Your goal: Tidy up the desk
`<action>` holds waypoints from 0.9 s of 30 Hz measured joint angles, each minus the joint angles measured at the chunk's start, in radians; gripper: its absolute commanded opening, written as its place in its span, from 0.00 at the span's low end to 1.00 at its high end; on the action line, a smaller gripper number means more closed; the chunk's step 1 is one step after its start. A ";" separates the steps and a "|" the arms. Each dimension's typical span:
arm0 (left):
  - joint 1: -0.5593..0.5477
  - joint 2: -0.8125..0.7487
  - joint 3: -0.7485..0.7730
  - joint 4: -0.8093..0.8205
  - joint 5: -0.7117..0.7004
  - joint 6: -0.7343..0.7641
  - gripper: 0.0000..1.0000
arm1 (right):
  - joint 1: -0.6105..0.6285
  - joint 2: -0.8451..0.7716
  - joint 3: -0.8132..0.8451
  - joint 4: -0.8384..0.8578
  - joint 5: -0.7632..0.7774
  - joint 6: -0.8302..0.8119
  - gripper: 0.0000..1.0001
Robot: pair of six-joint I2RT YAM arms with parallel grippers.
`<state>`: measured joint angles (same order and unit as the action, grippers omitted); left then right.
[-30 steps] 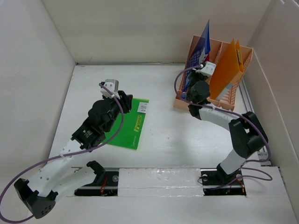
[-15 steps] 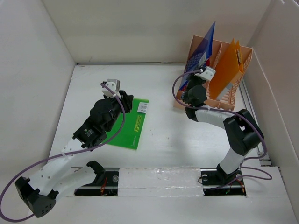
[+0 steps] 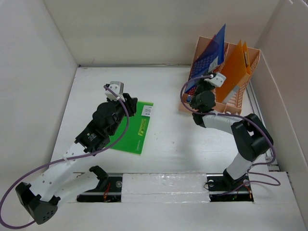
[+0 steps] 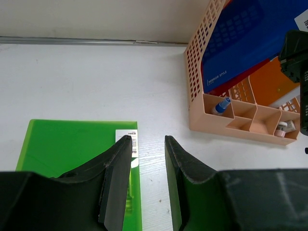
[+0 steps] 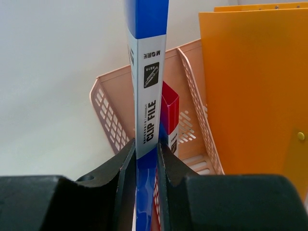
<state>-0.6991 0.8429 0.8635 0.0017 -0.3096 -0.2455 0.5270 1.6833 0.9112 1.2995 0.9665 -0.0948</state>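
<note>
The right fingers [image 5: 126, 168] are pressed tight on the spine of a blue clip file [image 5: 147, 72], one on each side, with no gap left. The blue clip file leans over at a slant, its lower end down in the leftmost slot of the peach rack [image 4: 197, 72], with a red file [image 5: 168, 113] just behind it in the same slot. An orange folder [image 5: 250, 86] stands in a slot further right. In the rack's small front compartments lie a blue-capped item [image 4: 222, 106] and a small white one [image 4: 281, 127]. The rack stands at the far right corner of the counter [image 3: 168, 139].

The left fingers [image 4: 115, 178] stand partly apart with nothing between them, hanging above the right edge of a green folder [image 4: 72, 144], close by its white label [image 4: 129, 137]. The green folder lies flat on the counter, left of the middle and well apart from the rack. The counter fills the floor between plain white walls [image 3: 38, 72], with both arm bases at its near edge.
</note>
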 measured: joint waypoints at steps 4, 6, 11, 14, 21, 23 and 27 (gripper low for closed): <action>0.000 0.000 0.000 0.001 0.001 0.000 0.29 | -0.004 -0.002 -0.004 0.000 0.000 -0.010 0.00; 0.000 0.000 0.000 0.001 0.003 0.000 0.29 | -0.004 -0.002 -0.004 0.007 0.003 -0.029 0.00; 0.000 -0.001 0.000 0.001 0.003 0.000 0.29 | -0.004 0.033 -0.008 0.013 -0.003 -0.120 0.00; 0.000 -0.001 0.000 0.002 0.003 0.000 0.29 | -0.004 0.063 -0.011 0.013 -0.010 -0.173 0.00; 0.000 -0.001 0.000 0.002 0.010 0.000 0.29 | -0.002 0.070 -0.020 -0.019 -0.021 -0.157 0.03; 0.000 0.000 0.000 0.002 0.014 0.000 0.29 | -0.003 0.054 -0.024 -0.081 -0.024 -0.103 0.13; 0.000 0.008 0.000 0.005 0.023 0.000 0.30 | -0.003 -0.014 -0.024 -0.282 -0.053 0.039 0.61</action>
<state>-0.6991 0.8513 0.8635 0.0067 -0.2871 -0.2455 0.5240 1.6695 0.8867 1.0176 0.9131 -0.0555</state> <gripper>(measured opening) 0.294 0.458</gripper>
